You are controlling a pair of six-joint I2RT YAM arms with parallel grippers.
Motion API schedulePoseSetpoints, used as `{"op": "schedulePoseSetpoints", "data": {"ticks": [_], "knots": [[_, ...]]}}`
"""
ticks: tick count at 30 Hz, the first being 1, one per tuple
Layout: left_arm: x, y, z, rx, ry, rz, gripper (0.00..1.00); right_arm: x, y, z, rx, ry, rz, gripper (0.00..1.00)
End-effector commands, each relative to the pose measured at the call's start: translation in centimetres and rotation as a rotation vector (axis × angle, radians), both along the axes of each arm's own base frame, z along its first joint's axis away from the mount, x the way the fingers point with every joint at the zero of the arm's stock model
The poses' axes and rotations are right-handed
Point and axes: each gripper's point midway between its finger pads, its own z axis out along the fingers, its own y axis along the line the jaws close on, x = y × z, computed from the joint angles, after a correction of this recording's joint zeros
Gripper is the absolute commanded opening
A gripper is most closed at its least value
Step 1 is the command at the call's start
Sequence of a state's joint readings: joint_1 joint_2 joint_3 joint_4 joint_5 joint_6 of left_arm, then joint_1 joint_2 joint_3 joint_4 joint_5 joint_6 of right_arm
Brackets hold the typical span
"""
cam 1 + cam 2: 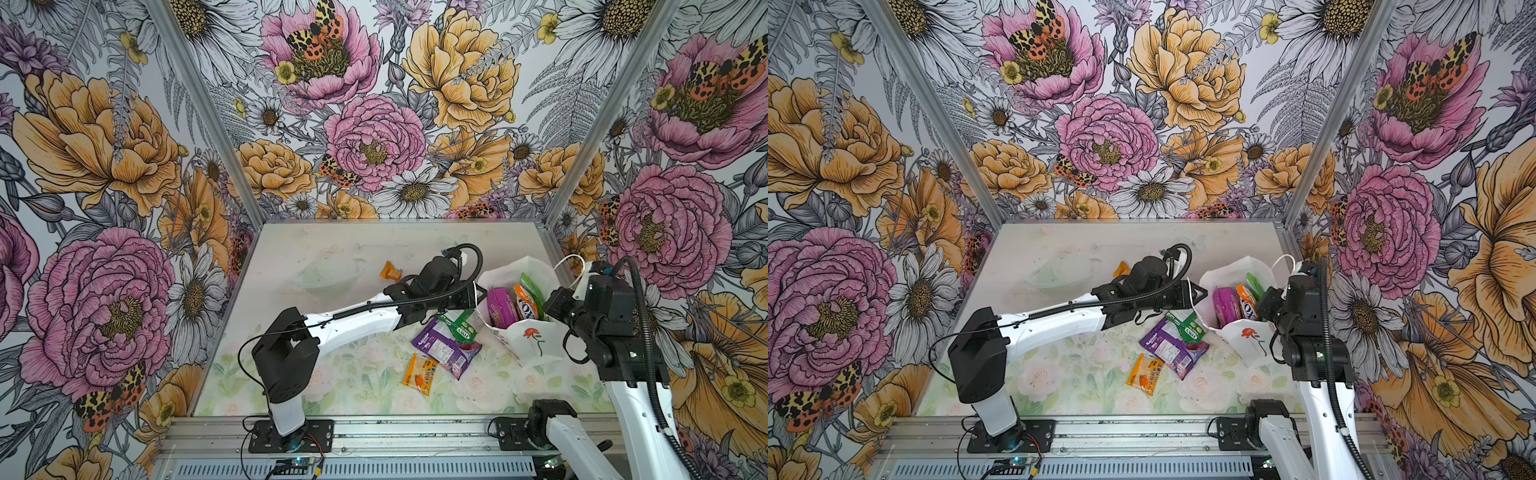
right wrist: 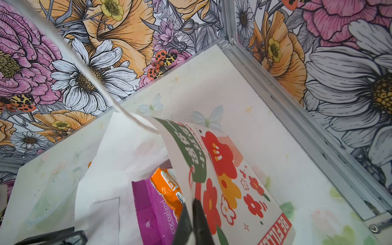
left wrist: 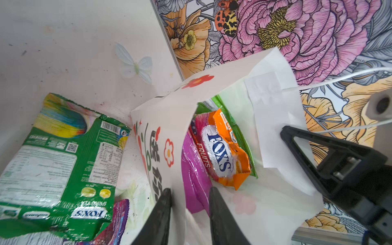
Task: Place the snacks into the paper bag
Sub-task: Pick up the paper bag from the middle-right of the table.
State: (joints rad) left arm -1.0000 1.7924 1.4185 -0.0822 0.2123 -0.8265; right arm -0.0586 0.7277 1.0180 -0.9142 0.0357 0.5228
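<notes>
Paper bag (image 1: pixel 525 353) stands open at the right side of the bench (image 1: pixel 332 374), with a magenta pouch (image 1: pixel 500 307) and an orange Fox's packet (image 1: pixel 524 305) inside. A green packet (image 1: pixel 463 328), purple pouch (image 1: pixel 444 347) and orange sachet (image 1: pixel 419 374) lie beside it. My right tool (image 2: pixel 192 203) is clamped on the bag's rim. My left tool (image 3: pixel 190 189) straddles the left wall, jaws narrowly apart with the paper between them.

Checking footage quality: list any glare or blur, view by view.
Left wrist view: glare on the glossy orange Fox's candy packet; right wrist view: thin white cord handle blurred near the lens; both top views: even light, no harsh shadows.
</notes>
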Motion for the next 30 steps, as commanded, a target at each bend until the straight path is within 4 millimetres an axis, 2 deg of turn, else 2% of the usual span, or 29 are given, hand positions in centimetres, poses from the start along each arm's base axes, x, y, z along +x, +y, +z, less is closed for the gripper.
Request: {"op": "schedulePoseSetpoints", "data": {"ticks": [1, 3, 4, 6, 8, 11, 13, 15, 18, 20, 21, 23, 30], "knots": [[-0.8, -1.3, 1.5, -0.009, -0.021, -0.044, 0.20, 0.7, 0.1, 1.3, -0.007, -0.056, 0.011, 0.00], [-1.0, -1.6, 2.8, -0.027, -0.033, -0.052, 0.13, 0.7, 0.0, 1.6, -0.007, -0.061, 0.009, 0.00], [-0.7, -2.2, 1.4, -0.005, -0.019, -0.055, 0.10, 0.8, 0.0, 1.8, -0.009, -0.063, 0.009, 0.00], [-0.6, -2.9, 2.7, -0.024, -0.031, -0.058, 0.04, 0.9, 0.0, 2.2, -0.009, -0.071, 0.006, 0.00], [-0.6, -3.9, 4.7, -0.065, -0.041, -0.068, 0.00, 0.9, -0.2, 2.8, -0.013, -0.074, -0.001, 0.00], [-1.5, -5.3, 8.4, -0.125, -0.091, -0.090, 0.00, 0.7, -0.8, 3.5, -0.028, -0.082, -0.033, 0.00], [-2.1, -5.8, 10.0, -0.132, -0.133, -0.089, 0.00, 0.9, -0.7, 3.6, -0.026, -0.081, -0.028, 0.00], [-2.2, -5.9, 10.8, -0.145, -0.149, -0.074, 0.00, 1.4, -0.1, 3.2, 0.000, -0.066, 0.004, 0.00], [-1.4, -4.9, 11.2, -0.188, -0.137, -0.031, 0.00, 2.2, 1.0, 2.3, 0.037, -0.042, 0.054, 0.00], [-0.8, -3.5, 11.4, -0.193, -0.153, 0.018, 0.00, 2.7, 1.6, 1.9, 0.065, -0.036, 0.077, 0.00], [-0.6, -2.2, 12.2, -0.203, -0.172, 0.048, 0.00, 3.0, 2.2, 1.6, 0.084, -0.035, 0.099, 0.00], [0.0, -0.5, 12.4, -0.204, -0.189, 0.097, 0.00, 3.7, 3.6, 1.1, 0.112, -0.023, 0.141, 0.00], [2.6, 5.8, 10.0, -0.146, -0.174, 0.230, 0.00, 6.4, 10.0, -0.6, 0.116, 0.028, 0.288, 0.00]]}}
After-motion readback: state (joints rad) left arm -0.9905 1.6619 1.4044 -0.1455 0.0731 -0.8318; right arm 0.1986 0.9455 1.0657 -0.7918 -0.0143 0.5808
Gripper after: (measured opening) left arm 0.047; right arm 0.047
